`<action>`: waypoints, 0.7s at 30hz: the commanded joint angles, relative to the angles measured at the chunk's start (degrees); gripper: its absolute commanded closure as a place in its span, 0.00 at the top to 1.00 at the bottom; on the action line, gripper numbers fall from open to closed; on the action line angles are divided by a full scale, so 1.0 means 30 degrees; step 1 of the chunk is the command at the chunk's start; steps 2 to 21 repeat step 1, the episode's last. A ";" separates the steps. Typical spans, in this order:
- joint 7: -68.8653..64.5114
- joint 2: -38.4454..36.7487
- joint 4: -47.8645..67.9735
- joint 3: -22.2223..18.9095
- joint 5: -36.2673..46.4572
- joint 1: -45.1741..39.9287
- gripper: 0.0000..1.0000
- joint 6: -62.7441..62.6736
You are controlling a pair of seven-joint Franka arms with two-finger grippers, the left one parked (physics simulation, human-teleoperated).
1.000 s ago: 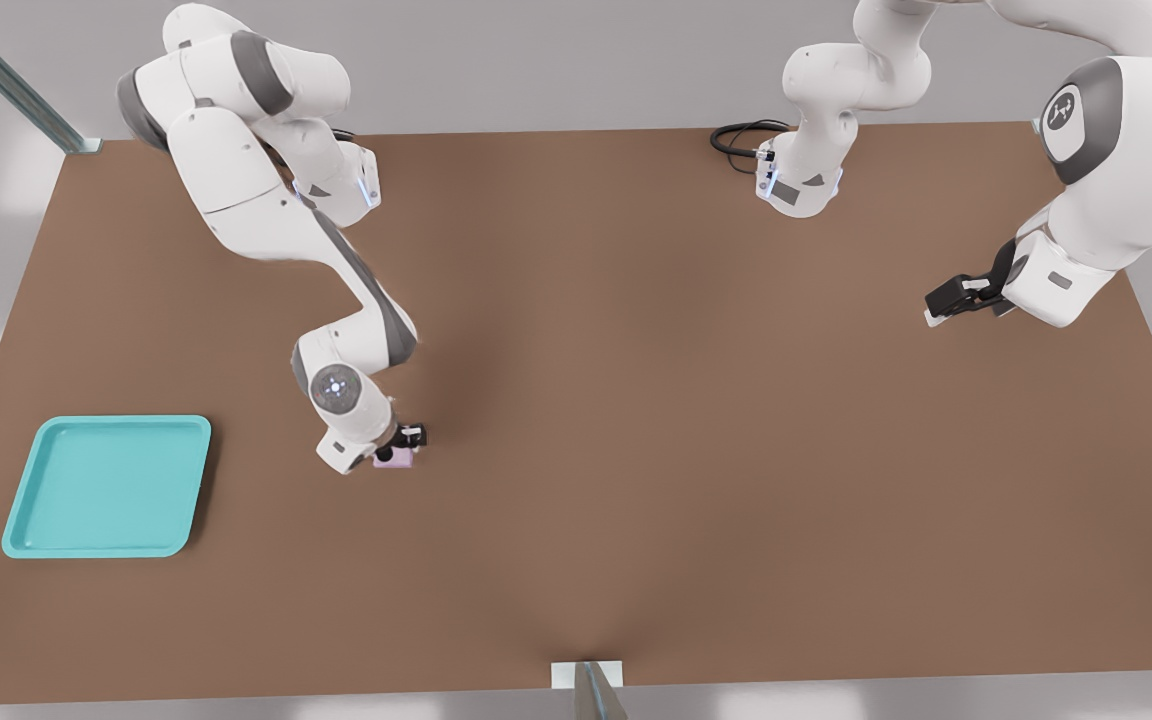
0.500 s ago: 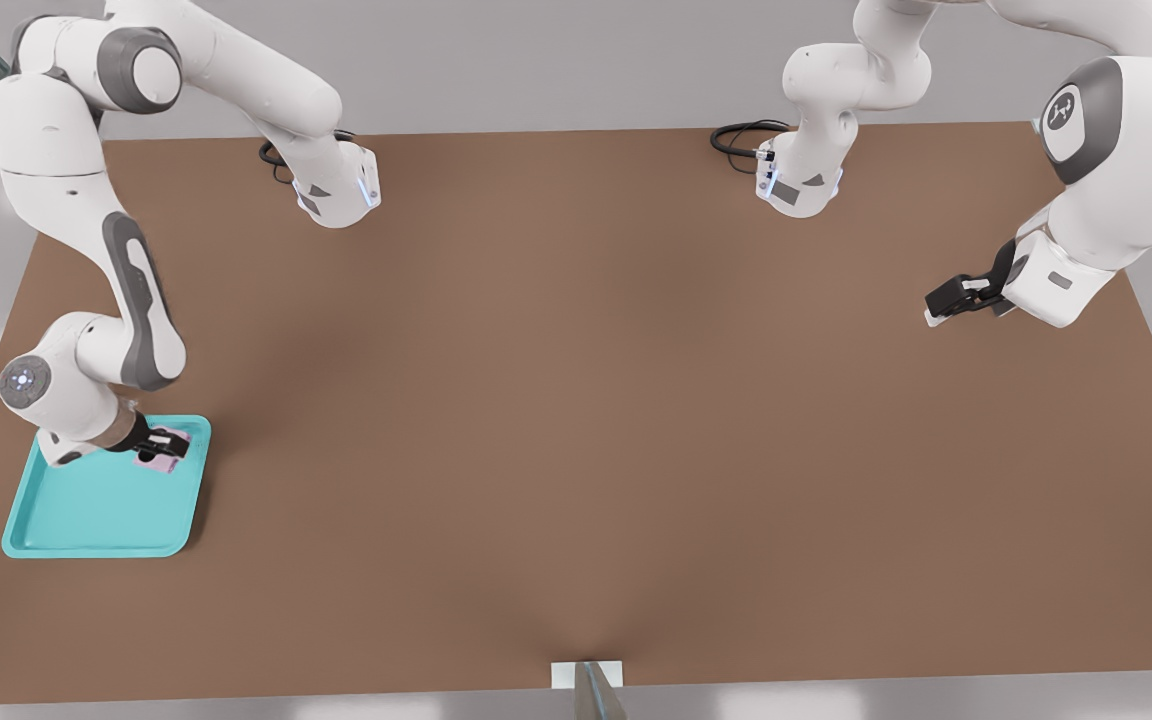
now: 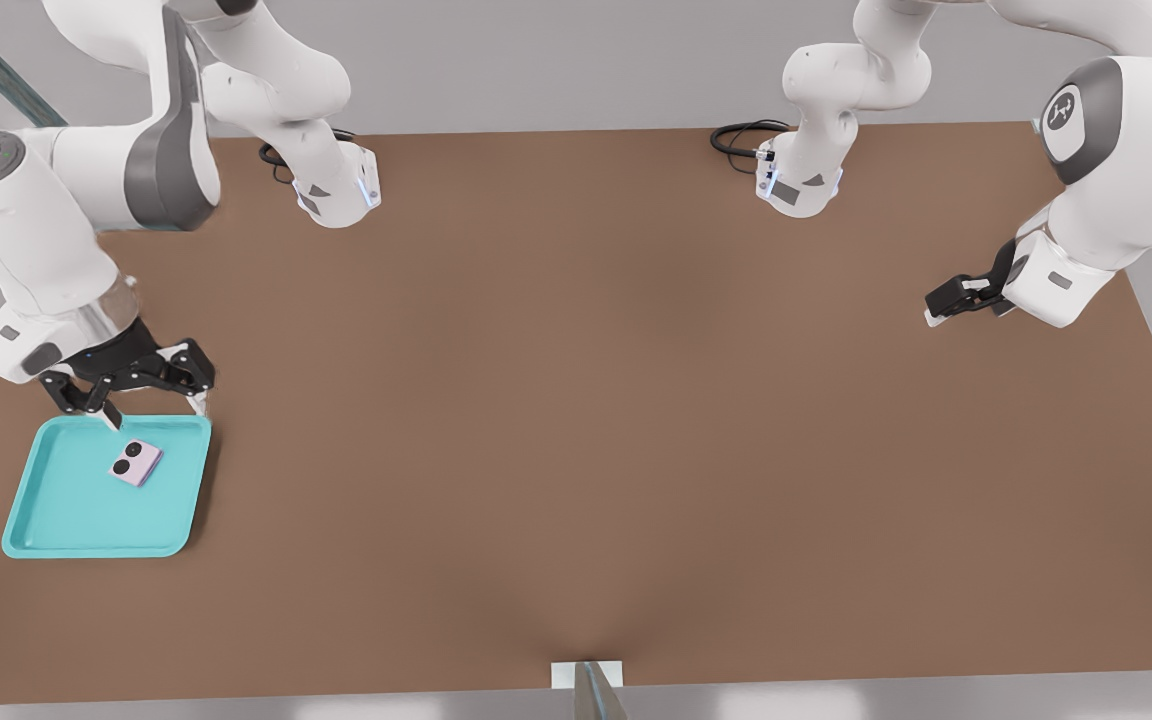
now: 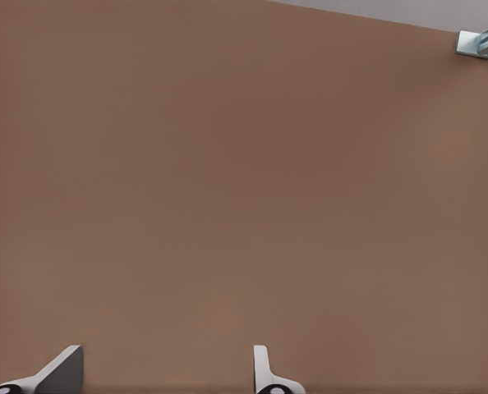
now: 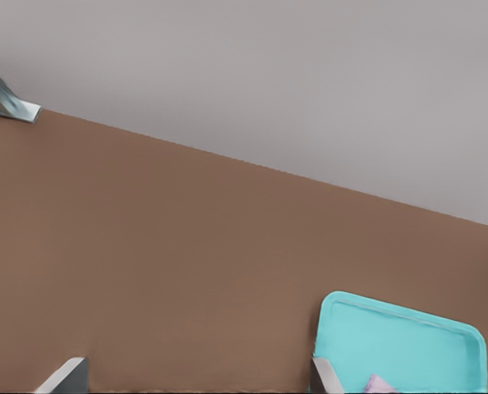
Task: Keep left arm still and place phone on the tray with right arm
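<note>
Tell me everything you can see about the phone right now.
The phone is a small, squarish, pale pink folded handset with two round black camera lenses facing up. It lies flat inside the turquoise tray, toward the tray's far edge and the front view's right half, turned slightly askew to the rim. Only the tray floor touches it. The gripper hangs above the tray's far rim with its jaws open, clear of the phone. The right wrist view catches only a pink corner.
</note>
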 commanded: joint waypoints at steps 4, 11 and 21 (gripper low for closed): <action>0.2307 -0.0040 0.0096 -0.0051 0.0456 -0.0667 1.00 -0.4333; 0.2307 -0.0040 0.0096 -0.0051 0.0456 -0.0667 1.00 -0.4333; 0.2307 -0.0040 0.0096 -0.0051 0.0456 -0.0667 1.00 -0.4333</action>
